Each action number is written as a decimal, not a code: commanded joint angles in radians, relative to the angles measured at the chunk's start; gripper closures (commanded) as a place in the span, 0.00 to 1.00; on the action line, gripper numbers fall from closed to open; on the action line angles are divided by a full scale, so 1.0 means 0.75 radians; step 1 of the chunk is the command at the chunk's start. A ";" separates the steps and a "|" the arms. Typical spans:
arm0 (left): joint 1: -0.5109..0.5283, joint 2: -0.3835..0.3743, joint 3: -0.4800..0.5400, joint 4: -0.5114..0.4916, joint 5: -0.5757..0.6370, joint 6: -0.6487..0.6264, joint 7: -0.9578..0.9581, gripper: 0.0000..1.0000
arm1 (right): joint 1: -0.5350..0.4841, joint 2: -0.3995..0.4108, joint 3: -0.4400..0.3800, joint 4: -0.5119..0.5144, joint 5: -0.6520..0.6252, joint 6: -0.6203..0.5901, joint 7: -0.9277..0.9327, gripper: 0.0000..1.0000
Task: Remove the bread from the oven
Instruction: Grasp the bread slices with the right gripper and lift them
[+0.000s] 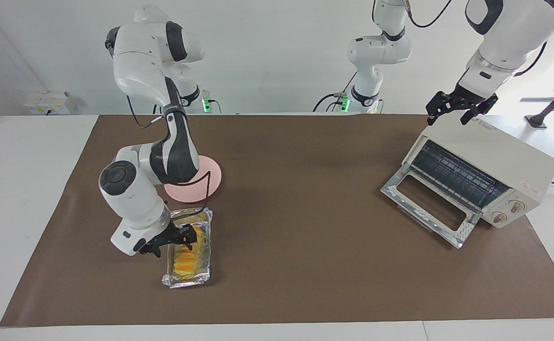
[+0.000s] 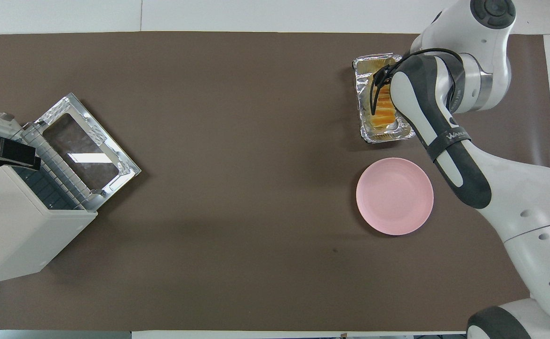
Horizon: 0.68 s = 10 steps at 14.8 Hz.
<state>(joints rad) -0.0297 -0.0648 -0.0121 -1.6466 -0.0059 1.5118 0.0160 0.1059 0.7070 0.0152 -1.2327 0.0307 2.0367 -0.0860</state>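
Observation:
The bread (image 1: 189,260) is a golden-yellow ridged loaf lying in a crinkled foil tray (image 1: 176,280) on the brown mat, toward the right arm's end of the table. It also shows in the overhead view (image 2: 382,113). My right gripper (image 1: 184,237) is low over the tray, at the loaf; in the overhead view its own arm hides it. The cream-white oven (image 1: 494,156) (image 2: 16,226) stands at the left arm's end with its glass door (image 1: 428,208) (image 2: 84,150) folded down open and its dark rack bare. My left gripper (image 1: 449,116) (image 2: 2,153) is open over the oven's top.
A round pink plate (image 1: 213,177) (image 2: 394,195) lies bare beside the foil tray (image 2: 385,136), nearer to the robots, partly covered by the right arm in the facing view. A brown mat (image 1: 305,213) covers the table between tray and oven.

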 commanded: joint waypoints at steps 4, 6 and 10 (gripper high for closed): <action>0.009 -0.008 0.000 0.005 -0.021 -0.026 0.003 0.00 | 0.022 0.000 0.002 -0.089 -0.049 0.172 0.068 0.15; 0.009 -0.008 0.000 0.005 -0.021 -0.026 0.003 0.00 | 0.047 0.010 0.000 -0.103 -0.051 0.209 0.100 0.16; 0.009 -0.008 0.000 0.005 -0.021 -0.026 0.003 0.00 | 0.049 0.039 0.000 -0.126 -0.049 0.271 0.119 0.17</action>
<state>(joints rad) -0.0297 -0.0648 -0.0121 -1.6466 -0.0059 1.5116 0.0160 0.1451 0.7272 0.0149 -1.3127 0.0098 2.2075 -0.0218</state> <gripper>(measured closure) 0.000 0.163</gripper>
